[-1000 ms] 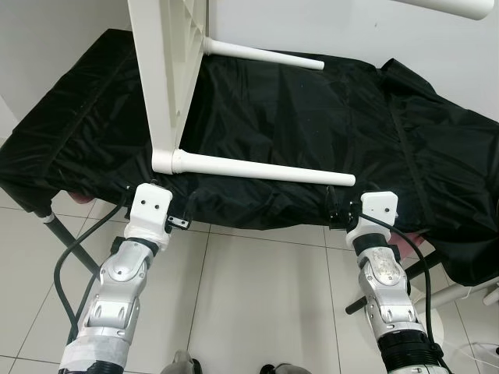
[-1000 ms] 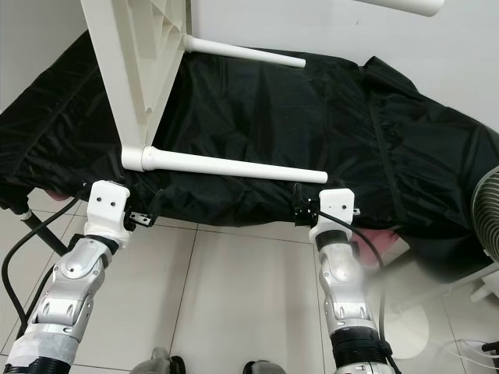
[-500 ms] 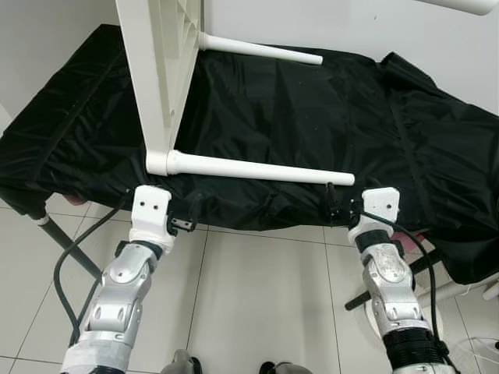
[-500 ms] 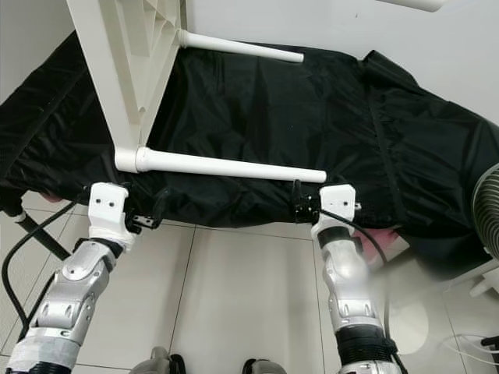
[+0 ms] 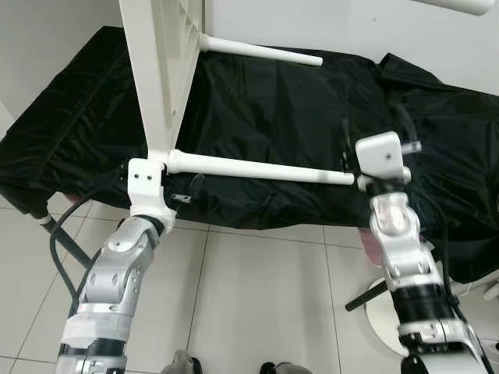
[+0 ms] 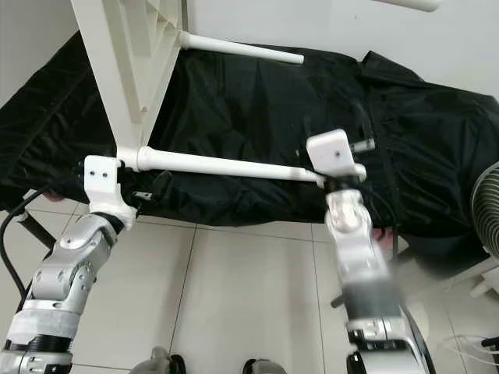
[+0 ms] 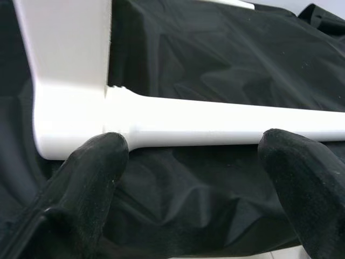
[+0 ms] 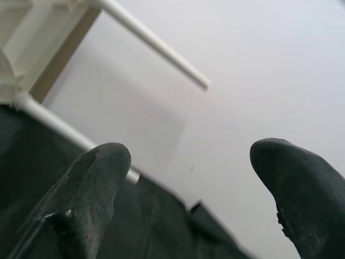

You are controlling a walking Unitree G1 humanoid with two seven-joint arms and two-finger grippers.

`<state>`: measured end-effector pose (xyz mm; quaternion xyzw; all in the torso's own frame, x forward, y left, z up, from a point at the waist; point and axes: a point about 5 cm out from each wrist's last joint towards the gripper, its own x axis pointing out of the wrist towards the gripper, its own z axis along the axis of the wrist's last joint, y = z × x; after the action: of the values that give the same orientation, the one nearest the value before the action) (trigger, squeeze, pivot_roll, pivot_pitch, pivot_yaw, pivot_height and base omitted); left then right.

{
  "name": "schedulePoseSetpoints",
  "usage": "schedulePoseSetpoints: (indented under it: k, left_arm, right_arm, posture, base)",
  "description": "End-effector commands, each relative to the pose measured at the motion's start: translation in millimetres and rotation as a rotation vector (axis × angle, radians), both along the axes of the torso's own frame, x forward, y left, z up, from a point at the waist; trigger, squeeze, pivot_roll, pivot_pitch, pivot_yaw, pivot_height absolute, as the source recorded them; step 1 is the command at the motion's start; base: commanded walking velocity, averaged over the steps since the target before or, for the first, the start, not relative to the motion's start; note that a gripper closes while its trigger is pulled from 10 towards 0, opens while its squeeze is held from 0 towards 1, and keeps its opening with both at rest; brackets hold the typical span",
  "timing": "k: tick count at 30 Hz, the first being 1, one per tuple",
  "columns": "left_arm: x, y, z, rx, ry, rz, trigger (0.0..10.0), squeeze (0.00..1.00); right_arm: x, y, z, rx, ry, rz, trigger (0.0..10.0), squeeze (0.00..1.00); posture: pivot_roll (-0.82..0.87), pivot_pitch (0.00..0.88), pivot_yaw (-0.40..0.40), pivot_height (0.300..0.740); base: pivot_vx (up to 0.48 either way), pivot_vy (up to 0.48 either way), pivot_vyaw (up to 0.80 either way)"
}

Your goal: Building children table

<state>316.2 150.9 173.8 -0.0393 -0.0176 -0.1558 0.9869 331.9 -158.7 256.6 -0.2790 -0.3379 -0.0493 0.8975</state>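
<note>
The white children's table lies on its side on the black cloth, its top [image 5: 168, 70] standing upright at the left. Its near leg [image 5: 257, 167] and far leg [image 5: 261, 52] stick out to the right. My left gripper [image 7: 197, 162] is open, its fingers [image 7: 91, 167] spread just below the near leg [image 7: 226, 127], close to where it joins the corner [image 7: 70, 124]. My right wrist [image 5: 382, 156] is raised at that leg's foot end. The right gripper [image 8: 188, 172] is open, holds nothing and points up toward the wall.
A black cloth [image 5: 296, 101] covers a low cot with a metal leg [image 5: 48, 224] at the left. Tiled floor [image 5: 265, 296] lies in front. A fan [image 6: 487, 210] and a round white base [image 5: 382, 312] stand at the right. Another table leg [image 5: 460, 5] shows at the top right.
Both arms have risen from the cloth's front edge. The left gripper came up to the near leg's base; the right swung up to its foot end. The table has hardly moved.
</note>
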Motion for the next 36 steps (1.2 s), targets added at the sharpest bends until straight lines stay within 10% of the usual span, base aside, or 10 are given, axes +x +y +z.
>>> schedulePoseSetpoints:
  k: [1, 10, 20, 36]
  left_arm:
    - [-2.9, -11.2, -5.5, 0.023, 0.032, -0.139, 10.0, 0.0]
    - [1.3, -17.2, -2.1, -0.005, 0.042, -0.137, 10.0, 0.0]
    - [0.2, -17.5, -9.8, -0.006, 0.064, -0.094, 10.0, 0.0]
    - [2.6, -17.4, -9.8, 0.002, 0.065, -0.088, 10.0, 0.0]
  right_arm:
    - [4.5, 11.7, 10.8, -0.061, -0.016, 0.002, 10.0, 0.0]
    - [10.6, 39.0, 57.4, -0.256, -0.254, -0.027, 10.0, 0.0]
    - [12.1, 37.6, 55.1, -0.369, -0.434, -0.153, 10.0, 0.0]
    - [10.8, 46.8, 94.2, -0.358, -0.547, -0.137, 10.0, 0.0]
  posture:
    - [0.02, 0.107, -0.05, 0.74]
    - [0.02, 0.094, -0.062, 0.74]
    - [0.03, 0.077, -0.088, 0.74]
    - [0.03, 0.08, -0.081, 0.74]
  base:
    - [0.0, 0.0, 0.0]
    - [0.0, 0.0, 0.0]
    - [0.0, 0.0, 0.0]
    - [0.0, 0.0, 0.0]
